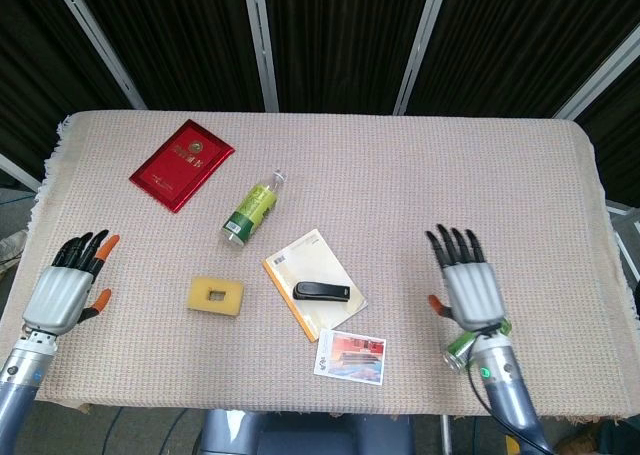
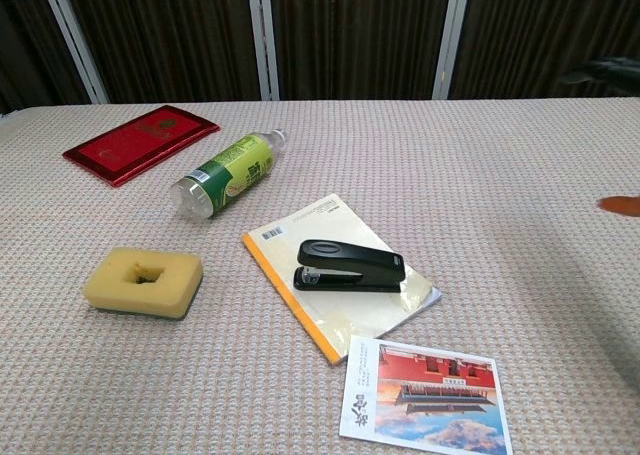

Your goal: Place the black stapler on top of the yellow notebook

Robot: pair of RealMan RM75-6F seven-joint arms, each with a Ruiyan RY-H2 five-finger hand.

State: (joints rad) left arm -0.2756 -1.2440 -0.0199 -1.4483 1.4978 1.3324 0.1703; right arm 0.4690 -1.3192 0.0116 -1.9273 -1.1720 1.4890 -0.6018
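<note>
Stapler (image 2: 349, 266): black, lying flat on the notebook, long axis running left–right, near the middle of the cover; no hand touches it.
Notebook (image 2: 318, 220): pale cover with a yellow-orange spine along its left edge, lying flat and turned at an angle on the table's near-centre; a barcode label sits at its far-left corner.
Postcard (image 2: 425, 395): picture of a red building, flat on the cloth just near-right of the notebook, its far edge overlapping or touching the notebook's near corner.
Sponge (image 2: 143, 281): yellow block with a hole in the middle, left of the notebook and apart from it.
Bottle (image 2: 224, 173): clear plastic with a green label, on its side beyond the notebook's far-left, cap pointing far-right.
Red booklet (image 2: 141, 142): flat at the far left of the table, well apart from the rest.
Can (image 1: 461, 346): green, on its side at the near right, mostly hidden beneath the right hand in the head view.
Right hand (image 1: 468, 285): well to the right of the stapler, fingers spread and pointing far – it holds nothing.
Left hand (image 1: 66, 288): at the near-left edge of the table, fingers apart, holding nothing.
Table (image 1: 430, 185): covered by a beige woven cloth.
</note>
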